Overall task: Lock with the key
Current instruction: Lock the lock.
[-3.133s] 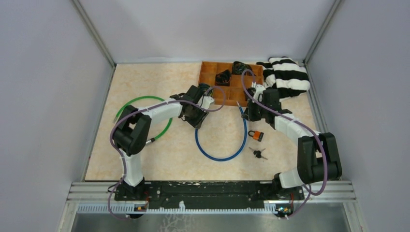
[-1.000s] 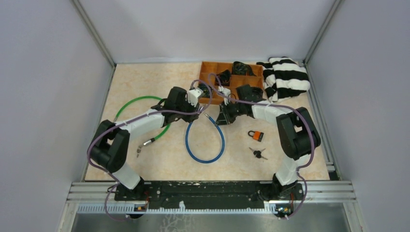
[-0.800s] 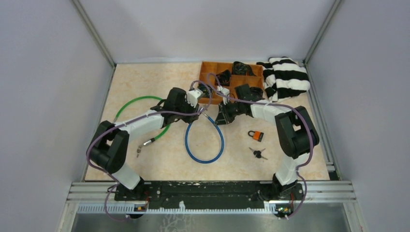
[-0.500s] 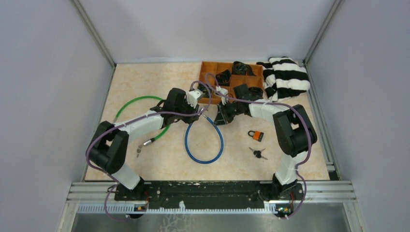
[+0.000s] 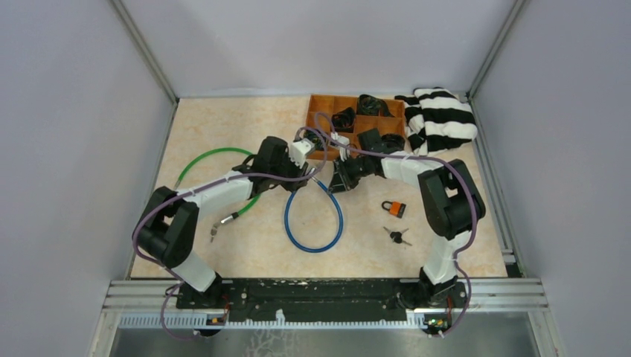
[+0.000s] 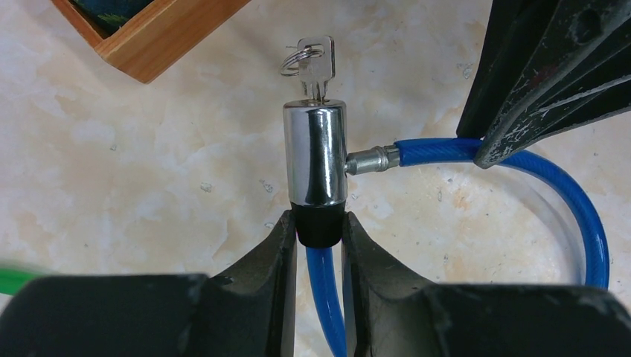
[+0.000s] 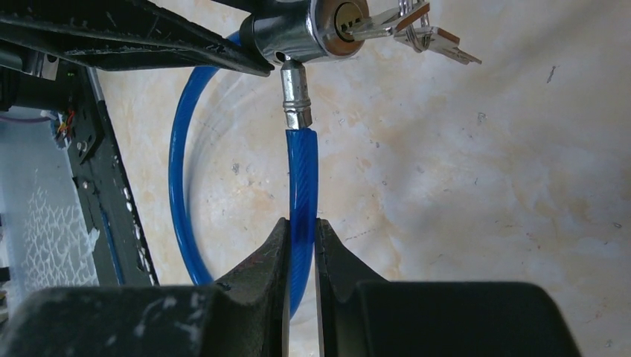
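Observation:
A blue cable lock (image 5: 287,223) lies looped on the table. My left gripper (image 6: 318,223) is shut on the black collar below its chrome cylinder (image 6: 315,152), which has a key (image 6: 312,63) in its top end. My right gripper (image 7: 301,227) is shut on the blue cable (image 7: 301,171) just behind its metal pin (image 7: 295,93). The pin's tip meets the side of the cylinder (image 7: 298,33); I cannot tell how deep it sits. In the top view the left gripper (image 5: 311,172) and right gripper (image 5: 332,181) are close together near the tray.
An orange padlock (image 5: 394,208) and small keys (image 5: 398,236) lie to the right of the loop. A green cable (image 5: 212,152) lies under the left arm. A wooden compartment tray (image 5: 311,119) and a striped cloth (image 5: 439,115) sit at the back.
Since 3.1 s ago the right gripper has moved left and brought the cable's ends together, narrowing the loop. In the last second the right gripper has edged the pin slightly left, toward the cylinder.

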Controlling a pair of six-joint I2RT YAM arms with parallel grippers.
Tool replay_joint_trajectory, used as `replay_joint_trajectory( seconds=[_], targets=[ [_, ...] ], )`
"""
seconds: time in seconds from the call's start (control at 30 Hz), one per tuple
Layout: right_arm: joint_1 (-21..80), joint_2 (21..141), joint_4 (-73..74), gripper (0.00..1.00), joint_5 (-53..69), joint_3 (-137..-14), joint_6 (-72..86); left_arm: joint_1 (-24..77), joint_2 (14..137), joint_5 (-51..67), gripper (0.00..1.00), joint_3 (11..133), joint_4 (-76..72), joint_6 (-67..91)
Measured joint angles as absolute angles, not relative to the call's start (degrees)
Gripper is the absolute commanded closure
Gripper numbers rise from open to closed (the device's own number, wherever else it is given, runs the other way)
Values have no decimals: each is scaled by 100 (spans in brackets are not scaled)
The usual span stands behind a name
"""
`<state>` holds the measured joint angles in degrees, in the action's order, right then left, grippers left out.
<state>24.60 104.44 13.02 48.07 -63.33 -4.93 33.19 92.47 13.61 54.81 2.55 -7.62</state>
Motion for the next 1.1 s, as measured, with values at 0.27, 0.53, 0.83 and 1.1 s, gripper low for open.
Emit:
replay_joint_trajectory(
  seconds=[0.27,0.53,0.83,1.1],
  targets=[
    [2460,10567,1544,100,4805,-6523,-440,3454,9247,1098,100,5459,248,-993],
    [2460,10877,1935,100,4856,-6910,-274,3701,9247,489,100,5459,255,-1354],
    [2460,11242,2517,100,4880,-7437,-169,3942,9290,-78,100,5459,248,-1710],
    [2471,11378,2742,100,4930,-7703,-121,4053,9504,-163,100,5533,255,-1798]
  ],
)
